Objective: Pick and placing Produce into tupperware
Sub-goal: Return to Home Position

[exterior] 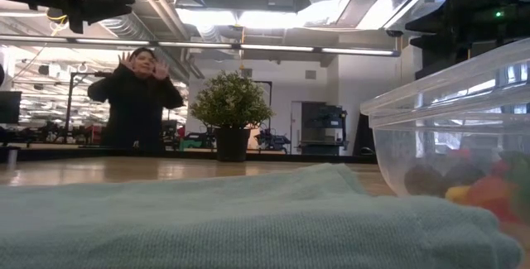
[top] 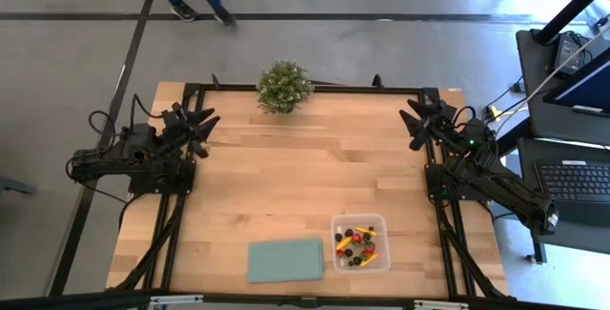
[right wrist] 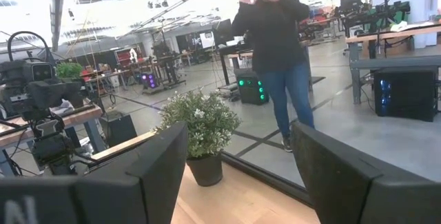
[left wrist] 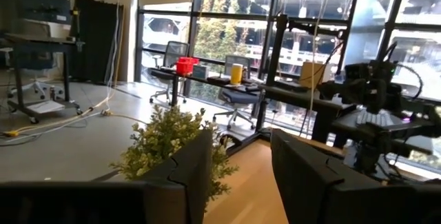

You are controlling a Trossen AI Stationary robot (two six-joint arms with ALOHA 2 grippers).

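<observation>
The produce (top: 355,247) is seen inside the tupperware (top: 360,217), lower right of the high view. The left end effector (top: 203,124) and the right end effector (top: 416,124) are held open and empty at the upper corners of the counter (top: 286,176).

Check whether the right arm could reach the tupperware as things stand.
Probably yes: the right gripper, open at the right edge, has only bare tabletop between it and the tupperware.
</observation>
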